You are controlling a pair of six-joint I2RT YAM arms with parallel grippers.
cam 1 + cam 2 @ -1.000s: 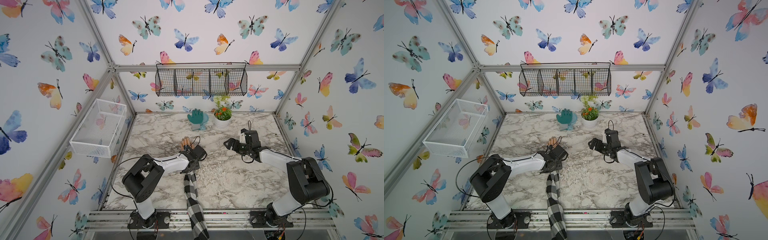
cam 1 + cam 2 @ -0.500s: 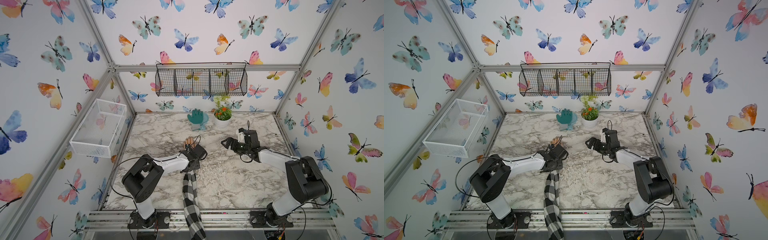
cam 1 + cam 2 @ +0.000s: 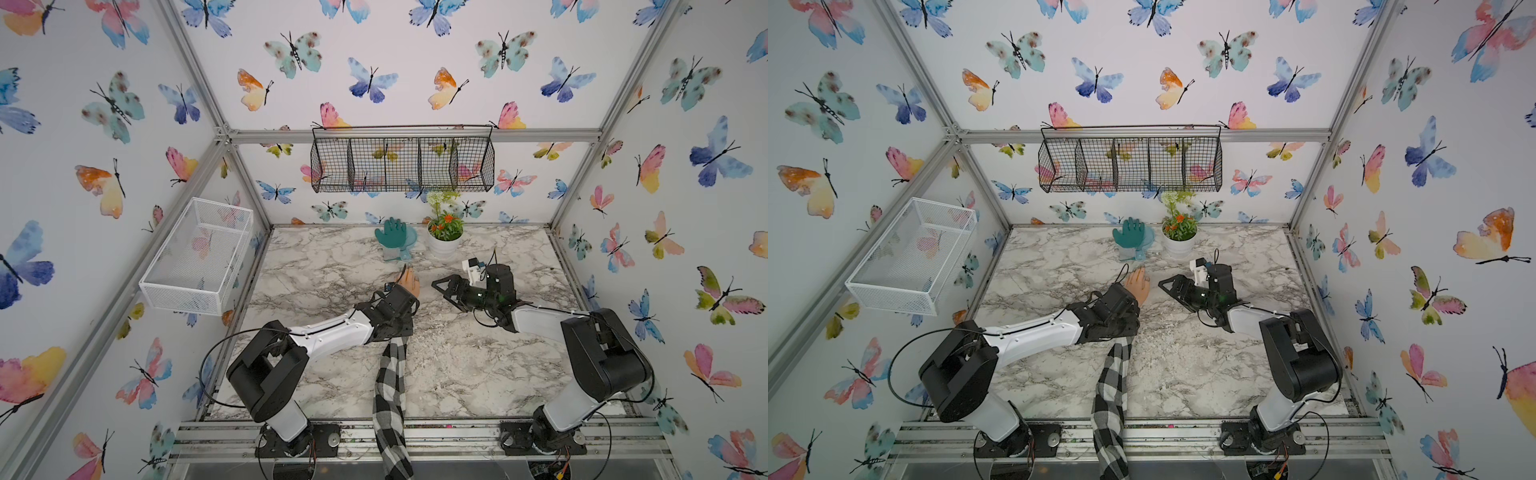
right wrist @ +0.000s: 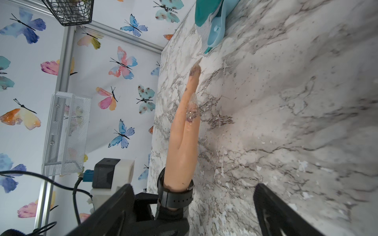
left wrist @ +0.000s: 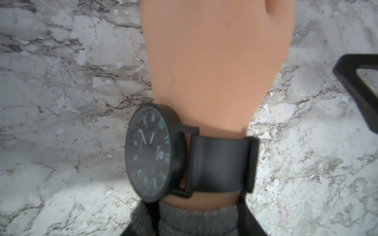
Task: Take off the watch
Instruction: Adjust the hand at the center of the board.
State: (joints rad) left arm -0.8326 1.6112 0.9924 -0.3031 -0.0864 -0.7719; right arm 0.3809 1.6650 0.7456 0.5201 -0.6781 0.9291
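Black-and-white checked sleeve (image 3: 390, 395): comes in over the front rail and runs up the marble table (image 3: 332, 270) to the left fingers (image 5: 249, 224).
Left gripper (image 5: 196, 224): clenched on the sleeve's grey cuff, one finger on each side of it.
Watch (image 5: 214, 163): black, strapped round the mannequin wrist, just ahead of the left fingertips. Dial (image 5: 149, 151) is turned to the wrist's edge. Strap lies flat across the broad side.
Mannequin hand (image 3: 410, 282): bare, reaching on past the watch, away from the left fingers toward the back wall.
Right gripper (image 3: 446, 294): released, right fingers (image 4: 114, 206) spread wide. Tips are aimed at the hand and just beside it, with a strip of marble between.
Beyond both sets of fingers: teal glove form (image 3: 392, 235) and white flowerpot (image 3: 444, 246), side by side at the table's back edge.
Farthest: black wire basket (image 3: 403, 166) on the back wall. White mesh basket (image 3: 183, 295) is on the side wall, well apart from the left fingers.
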